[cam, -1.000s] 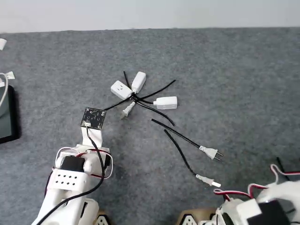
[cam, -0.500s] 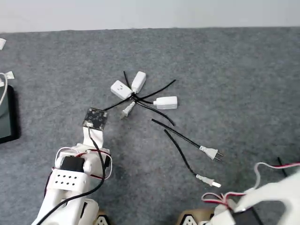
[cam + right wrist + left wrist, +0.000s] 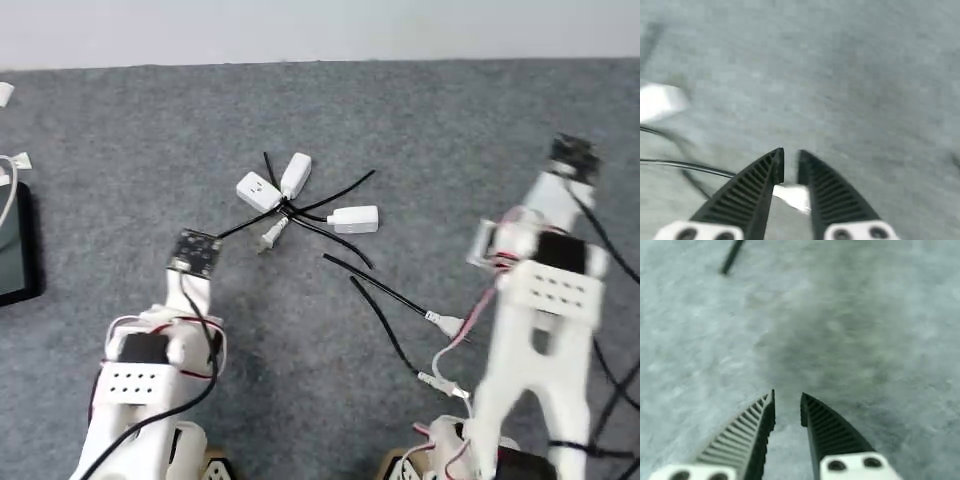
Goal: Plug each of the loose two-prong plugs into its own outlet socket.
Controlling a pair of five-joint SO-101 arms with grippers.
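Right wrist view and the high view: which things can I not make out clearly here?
Right wrist view: white block blurred, cannot tell whether it is a socket.
Right wrist view: white piece behind the right gripper, blurred and partly covered by it.
High view: far plug and near plug, prongs hidden by the right arm and its wires.

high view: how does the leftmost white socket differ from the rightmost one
The leftmost socket shows its slotted face upward; the rightmost socket lies on its side, slots unseen. The leftmost looks squarish, the rightmost long and narrow. Both are white, with nothing plugged in.
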